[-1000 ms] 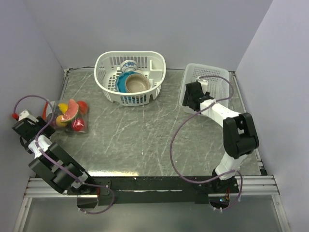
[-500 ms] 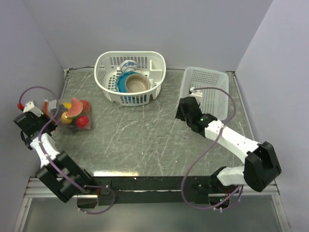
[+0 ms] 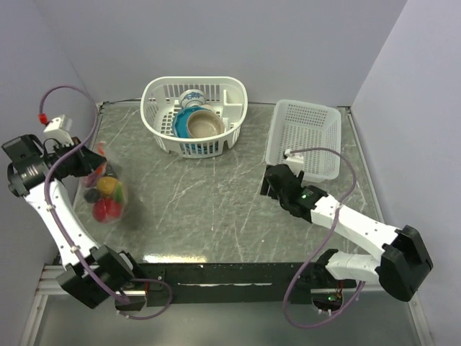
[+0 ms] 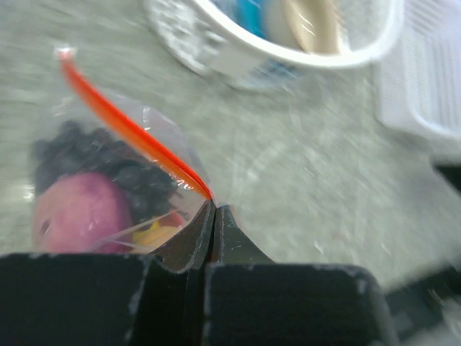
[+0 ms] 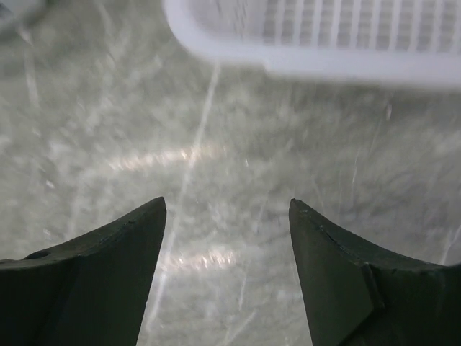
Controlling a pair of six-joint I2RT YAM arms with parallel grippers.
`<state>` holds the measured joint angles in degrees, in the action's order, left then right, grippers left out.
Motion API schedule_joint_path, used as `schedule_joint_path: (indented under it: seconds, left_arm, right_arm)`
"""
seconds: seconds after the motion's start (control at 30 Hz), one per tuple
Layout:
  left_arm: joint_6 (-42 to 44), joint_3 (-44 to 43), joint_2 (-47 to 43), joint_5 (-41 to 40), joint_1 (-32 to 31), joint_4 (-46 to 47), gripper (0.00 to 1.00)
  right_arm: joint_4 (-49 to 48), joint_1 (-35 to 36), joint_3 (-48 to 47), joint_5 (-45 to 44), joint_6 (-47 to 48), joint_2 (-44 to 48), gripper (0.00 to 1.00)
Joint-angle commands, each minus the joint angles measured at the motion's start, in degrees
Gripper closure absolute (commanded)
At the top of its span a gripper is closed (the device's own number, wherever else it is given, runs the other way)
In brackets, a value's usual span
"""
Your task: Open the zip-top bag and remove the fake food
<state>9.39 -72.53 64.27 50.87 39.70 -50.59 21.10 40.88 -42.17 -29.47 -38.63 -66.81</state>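
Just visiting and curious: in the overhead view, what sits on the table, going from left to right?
A zip-top bag of fake food → white basket holding bowls → white tray.

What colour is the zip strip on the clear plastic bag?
The zip strip is red-orange; clearest in the left wrist view.

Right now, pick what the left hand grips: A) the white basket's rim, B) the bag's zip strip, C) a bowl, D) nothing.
B: in the left wrist view the left hand is shut on the end of the red zip strip of the zip-top bag.
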Motion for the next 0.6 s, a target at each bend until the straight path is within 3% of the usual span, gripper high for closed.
schedule_joint_path:
  seconds: [0.0,0.03,0.23,0.43,0.57]
  left_arm:
    - [16.9,-10.6,2.6,13.6,-3.1,-24.0,0.99]
    - [18.3,-12.2,2.9,14.3,-4.9,-28.1,0.99]
    - [16.4,-17.3,0.5,15.2,-16.7,-27.9,0.99]
    - [15.4,-17.0,0.1,14.9,-29.0,-25.4,0.99]
    - [12.3,-12.1,-0.6,12.9,-36.0,-19.9,0.99]
  right_arm:
    - [-2.4,-2.4,-12.3,-7.4,7.0,3.1,0.21]
    - [-2.7,-3.5,-14.1,-7.4,8.8,2.0,0.2]
    - [-2.2,-18.9,-24.6,-2.6,6.1,-8.8,0.24]
    - [4.4,-23.1,-29.5,-2.4,3.0,-24.1,0.32]
    - [3.3,-23.0,-23.4,-1.0,0.1,-27.3,0.37]
